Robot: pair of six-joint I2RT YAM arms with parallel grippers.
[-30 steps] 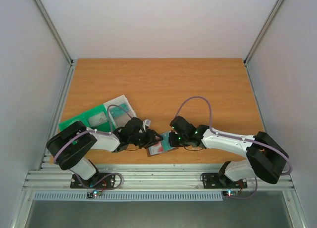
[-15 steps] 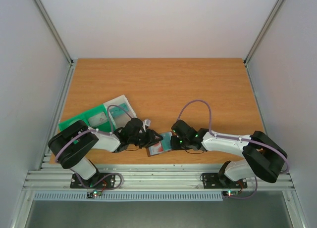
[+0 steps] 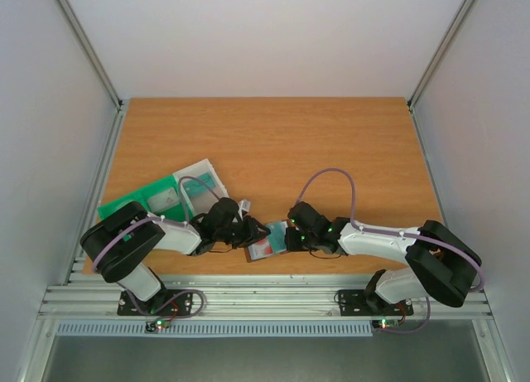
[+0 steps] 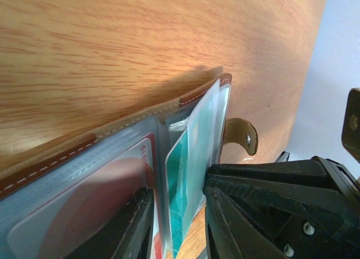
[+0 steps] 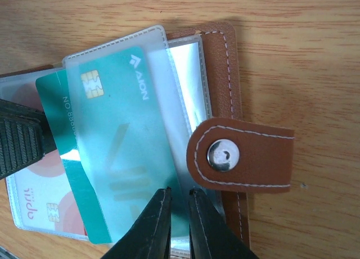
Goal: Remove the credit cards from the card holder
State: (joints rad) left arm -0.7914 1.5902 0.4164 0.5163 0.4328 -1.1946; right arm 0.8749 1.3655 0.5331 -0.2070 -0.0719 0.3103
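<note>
The brown card holder [image 5: 222, 62] lies open on the table, its snap strap [image 5: 247, 155] folded over the right side. A teal card [image 5: 107, 130] sits in a clear sleeve, sticking out to the left. A white card with red blotches [image 5: 39, 197] sits in the sleeve beneath. My right gripper [image 5: 178, 194] is nearly shut, its tips over the sleeve's lower edge, holding nothing visible. My left gripper [image 4: 175, 186] has its jaws around the sleeve pages, one finger [image 5: 17, 141] on the white card's page. In the top view the holder [image 3: 267, 245] lies between both grippers.
A flat green tray [image 3: 137, 201] and a translucent box [image 3: 203, 183] lie at the left, behind my left arm. The table's near edge and metal rail run just in front of the holder. Wooden table surface extends behind.
My right gripper has moved slightly right and down, closer onto the card holder. My left arm and the holder have stayed put.
</note>
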